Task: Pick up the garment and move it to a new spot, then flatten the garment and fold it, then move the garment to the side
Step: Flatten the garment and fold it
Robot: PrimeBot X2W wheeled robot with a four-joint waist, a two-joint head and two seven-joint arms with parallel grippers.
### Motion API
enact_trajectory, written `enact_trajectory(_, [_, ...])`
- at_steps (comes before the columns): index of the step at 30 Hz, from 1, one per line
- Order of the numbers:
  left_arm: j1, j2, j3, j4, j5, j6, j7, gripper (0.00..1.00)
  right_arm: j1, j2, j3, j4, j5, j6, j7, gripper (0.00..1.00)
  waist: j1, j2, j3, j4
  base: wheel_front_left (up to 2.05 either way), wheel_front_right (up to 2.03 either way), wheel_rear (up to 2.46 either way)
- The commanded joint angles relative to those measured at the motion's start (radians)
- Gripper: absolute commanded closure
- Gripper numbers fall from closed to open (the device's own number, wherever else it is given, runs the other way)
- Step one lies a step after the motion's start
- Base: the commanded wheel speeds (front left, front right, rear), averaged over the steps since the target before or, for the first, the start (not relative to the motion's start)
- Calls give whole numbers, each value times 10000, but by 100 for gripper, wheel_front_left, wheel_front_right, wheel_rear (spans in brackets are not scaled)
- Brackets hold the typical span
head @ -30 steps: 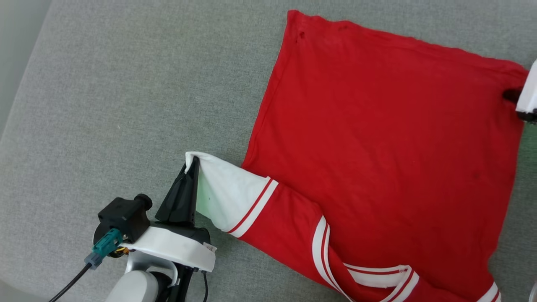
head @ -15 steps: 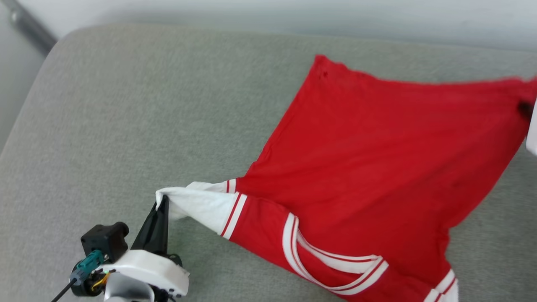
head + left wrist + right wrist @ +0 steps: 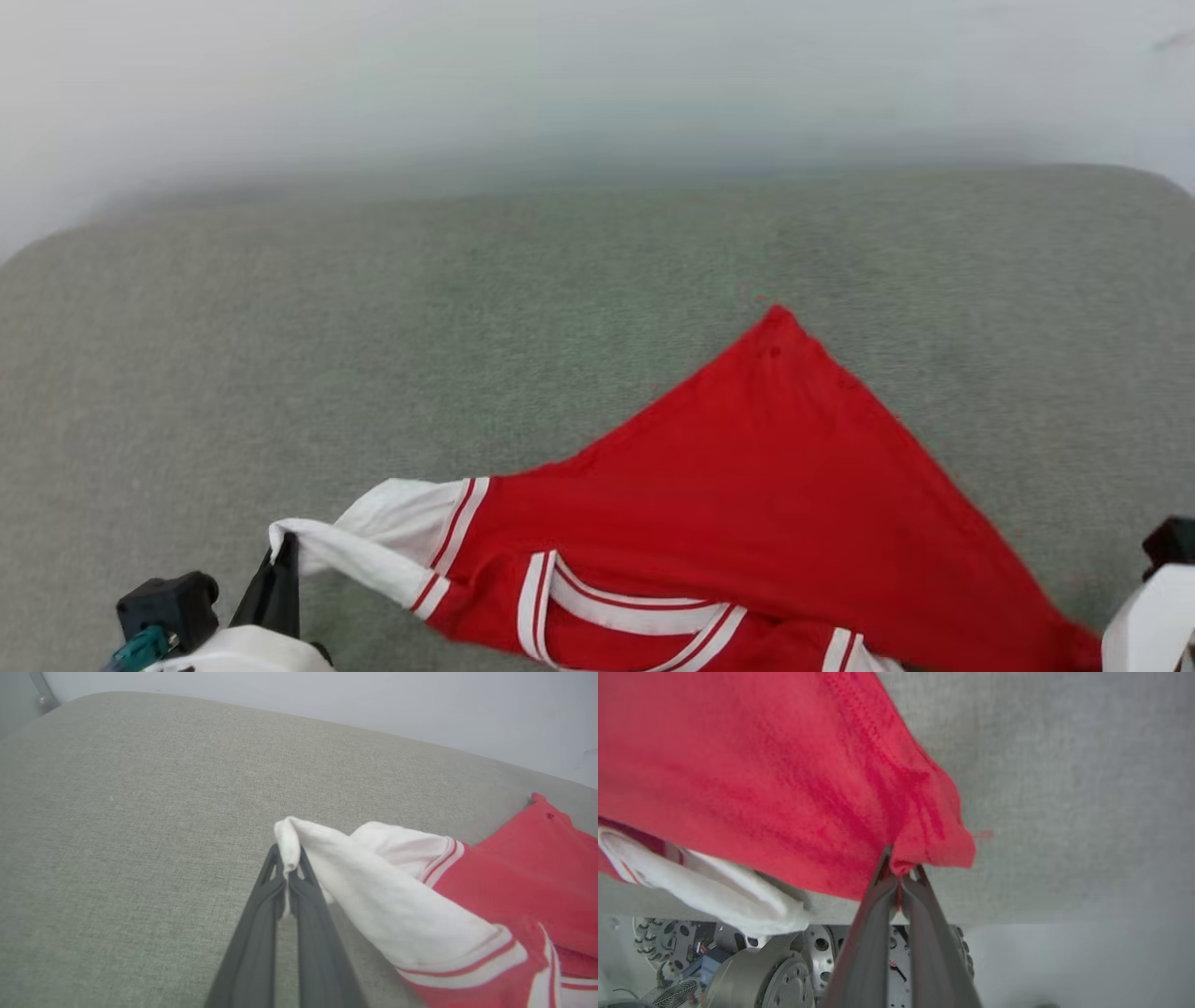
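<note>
A grey-green woven cushion (image 3: 373,355) with rounded far corners lay broad and flat, a pale blurred wall (image 3: 579,75) rose just behind the cushion's far edge, and a grey bar (image 3: 42,693) stood beyond one far corner.

The left gripper (image 3: 287,861) has two long, slim dark-grey fingers (image 3: 254,933); its white wrist shell (image 3: 245,651) carries a black block (image 3: 168,602) and teal plug (image 3: 140,646) at ten o'clock.
</note>
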Motion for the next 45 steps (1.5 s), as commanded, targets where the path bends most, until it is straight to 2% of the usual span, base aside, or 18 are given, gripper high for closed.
enact_trajectory(1, [193, 98, 81, -26, -63, 72, 52, 100, 565, 223, -30, -165, 147, -5, 165, 100, 2, 0, -339, -395, 0, 0, 0])
enact_trajectory(6, [366, 175, 124, -121, -129, 134, 182, 100, 1862, 938, -268, -238, 550, -3, 451, 100, 2, 0, -416, -601, 0, 0, 0])
enact_trajectory(7, [379, 188, 135, -132, -135, 148, 196, 100, 1957, 1123, -287, -218, 664, -3, 398, 72, 2, 0, -417, -627, 0, 0, 0])
enact_trajectory(8, [402, 197, 141, -148, -149, 169, 204, 100, 2003, 1222, -300, -249, 728, -1, 256, 13, 2, 0, -435, -656, 0, 0, 0])
enact_trajectory(9, [440, 271, 114, -160, -72, 190, 244, 100, 2007, 1236, -398, -273, 678, -3, 41, 0, 2, 0, -424, -683, 0, 0, 0])
enact_trajectory(14, [358, 376, -75, -350, 70, 245, 423, 100, 1620, 1448, -648, -79, 591, -1, -1246, 0, 2, 0, -339, -729, 0, 0, 0])
enact_trajectory(20, [34, 422, -172, -651, 197, 274, 546, 100, 469, 1466, -981, 430, 163, -3, -4454, 0, 2, 0, -35, -577, 0, 0, 0])
enact_trajectory(25, [-399, 369, -334, -963, 336, 229, 534, 100, -729, 1242, -609, 1044, -190, -1, -6888, 0, 2, 0, 443, -266, 0, 0, 0])
enact_trajectory(29, [-880, 191, -549, -1161, 434, 120, 420, 100, -1791, 1030, -137, 1617, 5, -3, -7772, 0, 2, 0, 951, 78, 0, 0, 0])
enact_trajectory(32, [-1242, 43, -669, -1157, 468, 41, 321, 100, -2631, 768, 434, 1986, 225, -1, -7522, 0, 2, 0, 1279, 290, 0, 0, 0])
enact_trajectory(34, [-1464, -42, -771, -1133, 496, -12, 268, 100, -3177, 429, 923, 2191, 397, -3, -6952, 0, 2, 0, 1498, 413, 0, 0, 0])
enact_trajectory(38, [-1810, -191, -897, -1048, 513, -152, 157, 100, -4107, -71, 2033, 2417, 836, -3, -4980, 0, 2, 0, 1822, 580, 0, 0, 0])
enact_trajectory(39, [-2041, -271, -1025, -1022, 563, -236, 105, 100, -4709, -156, 2371, 2560, 1112, -1, -3526, 0, 2, 0, 2042, 730, 0, 0, 0])
enact_trajectory(45, [-2427, -327, -1181, -1059, 649, -359, 43, 100, -5699, -251, 2817, 2826, 995, -3, -1903, 0, 2, 0, 2547, 926, 0, 0, 0])
